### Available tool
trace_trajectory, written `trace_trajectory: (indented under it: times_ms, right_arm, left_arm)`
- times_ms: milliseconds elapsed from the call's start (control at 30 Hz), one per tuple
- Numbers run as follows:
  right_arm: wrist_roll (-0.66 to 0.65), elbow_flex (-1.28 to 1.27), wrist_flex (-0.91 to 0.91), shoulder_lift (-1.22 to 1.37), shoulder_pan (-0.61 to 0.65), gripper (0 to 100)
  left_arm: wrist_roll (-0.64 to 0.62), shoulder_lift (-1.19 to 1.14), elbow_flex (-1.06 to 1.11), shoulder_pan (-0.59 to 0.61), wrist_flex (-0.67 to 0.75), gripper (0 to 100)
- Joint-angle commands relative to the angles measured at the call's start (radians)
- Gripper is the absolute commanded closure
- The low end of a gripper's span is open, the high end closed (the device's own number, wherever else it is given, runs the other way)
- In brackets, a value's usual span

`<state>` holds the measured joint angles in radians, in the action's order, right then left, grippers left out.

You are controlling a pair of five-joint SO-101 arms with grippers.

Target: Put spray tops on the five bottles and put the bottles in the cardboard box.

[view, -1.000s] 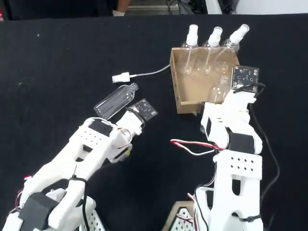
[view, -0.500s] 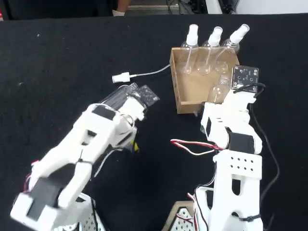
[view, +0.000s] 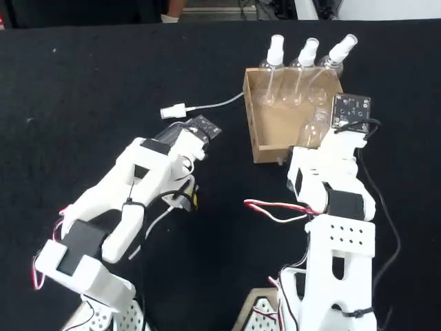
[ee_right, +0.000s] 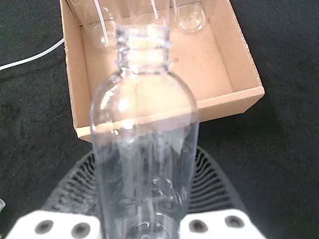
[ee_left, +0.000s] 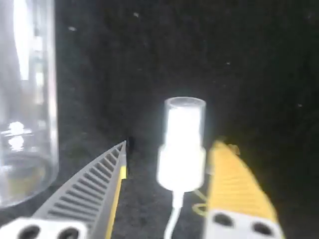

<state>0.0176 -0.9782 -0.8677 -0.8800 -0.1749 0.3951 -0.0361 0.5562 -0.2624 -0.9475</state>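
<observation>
A white spray top (view: 173, 110) with a long tube lies on the black table left of the cardboard box (view: 256, 141). In the left wrist view the spray top (ee_left: 182, 142) sits between the spread fingers of my left gripper (ee_left: 167, 167), which is open. Beside it lies a clear bottle (ee_left: 25, 99) with no top, mostly covered by the left arm in the high view. My right gripper (ee_right: 144, 209) is shut on an upright open bottle (ee_right: 144, 139), held at the box's near right corner (view: 313, 127). Three bottles with spray tops (view: 303, 58) stand along the box's far wall.
Red and white wires (view: 275, 210) loop over the table between the two arms. The box's floor (ee_right: 194, 64) is bare in front of the standing bottles. Open black table stretches to the far left (view: 76, 83).
My left arm has swung forward over the lying bottle, bringing its open gripper up to the spray top. The right arm and its bottle have stayed put.
</observation>
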Motion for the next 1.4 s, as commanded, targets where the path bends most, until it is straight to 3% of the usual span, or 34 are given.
trace_trajectory:
  times_ms: [0, 233, 467, 633, 833, 1067, 1267, 1367]
  right_arm:
    - [0.008, 0.004, 0.025, -0.035, 0.011, 98.7]
    - [0.008, -0.024, 0.028, -0.041, 0.098, 98.8]
    - [0.034, -0.099, 0.143, -0.042, 0.15, 98.8]
    - [0.034, -0.134, 0.204, -0.042, 0.153, 98.8]
    - [0.035, -0.26, 0.308, -0.196, 0.155, 98.8]
    - [-0.002, -0.41, 0.264, -0.532, 0.295, 98.8]
    - [-0.021, -0.486, 0.235, -0.7, 0.381, 98.8]
    - [-0.021, -0.532, 0.235, -0.783, 0.44, 98.8]
  left_arm:
    - [-0.015, -0.008, -0.016, 0.005, -0.003, 97]
    - [-0.04, 0.133, -0.004, 0.015, -0.043, 96]
    - [-0.176, 0.509, -0.229, 0.015, -0.153, 97]
    - [-0.189, 0.655, -0.386, -0.013, -0.032, 97]
    - [-0.321, 0.69, -0.446, -0.07, 0.126, 97]
    - [-0.542, 0.75, -0.464, -0.114, 0.138, 97]
    - [-0.666, 0.867, -0.433, -0.117, 0.13, 97]
    - [-0.687, 0.922, -0.372, -0.137, 0.196, 97]
